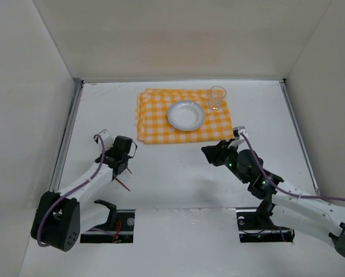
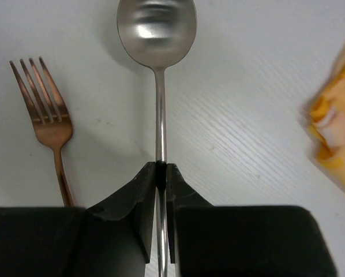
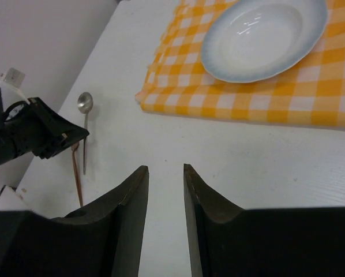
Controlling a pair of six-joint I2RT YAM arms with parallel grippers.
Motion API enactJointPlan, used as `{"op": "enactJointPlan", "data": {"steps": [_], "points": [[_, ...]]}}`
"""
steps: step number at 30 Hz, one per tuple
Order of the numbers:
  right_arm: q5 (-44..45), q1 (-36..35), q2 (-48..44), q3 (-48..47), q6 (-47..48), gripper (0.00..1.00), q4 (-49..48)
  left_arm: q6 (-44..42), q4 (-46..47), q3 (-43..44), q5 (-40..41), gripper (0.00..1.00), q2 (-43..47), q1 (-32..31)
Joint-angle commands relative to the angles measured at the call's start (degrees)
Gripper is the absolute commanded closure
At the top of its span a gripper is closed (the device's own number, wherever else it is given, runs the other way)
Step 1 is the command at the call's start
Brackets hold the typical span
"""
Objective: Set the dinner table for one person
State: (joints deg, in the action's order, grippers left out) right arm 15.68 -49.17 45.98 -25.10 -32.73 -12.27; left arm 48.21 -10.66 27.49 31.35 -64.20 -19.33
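Nearest, L gripper (image 2: 161,168) clamped on spoon (image 2: 157,34) handle, dinner table (image 1: 178,184) directly beneath; copper fork (image 2: 48,109) on table at its 6 o'clock. R gripper (image 3: 164,170): fingers apart, over bare table. Farther, 12 o'clock: checked mat (image 1: 155,124) w/ plate (image 1: 186,115); glass (image 1: 217,98) at plate's 1 o'clock.

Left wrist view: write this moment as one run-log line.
left gripper: shut on silver metal spoon | copper-coloured metal fork: beside spoon, ungripped | right gripper: open, empty
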Motion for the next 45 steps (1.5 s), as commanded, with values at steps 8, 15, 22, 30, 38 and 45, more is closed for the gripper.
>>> {"op": "enactJointPlan", "data": {"steps": [8, 15, 22, 30, 38, 45], "points": [[6.63, 7.19, -4.31, 0.23, -3.48, 0.55, 5.06, -8.47, 0.36, 20.04, 0.82, 1.00, -3.19, -15.23], [9.63, 11.77, -6.95, 2.16, -6.20, 0.46, 8.23, -13.13, 7.57, 37.00, -4.62, 1.00, -19.44, -23.77], [9.89, 15.46, -11.25, 5.50, -9.37, 0.42, 9.90, -14.81, 11.71, 52.81, -13.24, 1.00, -36.40, -26.94], [11.65, 16.52, -19.25, 5.77, -9.98, 0.41, 16.31, -13.23, 8.73, 71.63, -15.27, 1.00, -52.50, -29.14], [11.12, 17.57, -24.62, 5.59, -9.19, 0.41, 20.71, -8.57, 5.29, 79.65, -12.38, 1.00, -59.81, -29.31], [10.60, 17.31, -23.21, 5.85, -9.11, 0.41, 20.27, -8.39, 10.65, 74.65, -7.54, 1.00, -57.61, -30.46]]}}
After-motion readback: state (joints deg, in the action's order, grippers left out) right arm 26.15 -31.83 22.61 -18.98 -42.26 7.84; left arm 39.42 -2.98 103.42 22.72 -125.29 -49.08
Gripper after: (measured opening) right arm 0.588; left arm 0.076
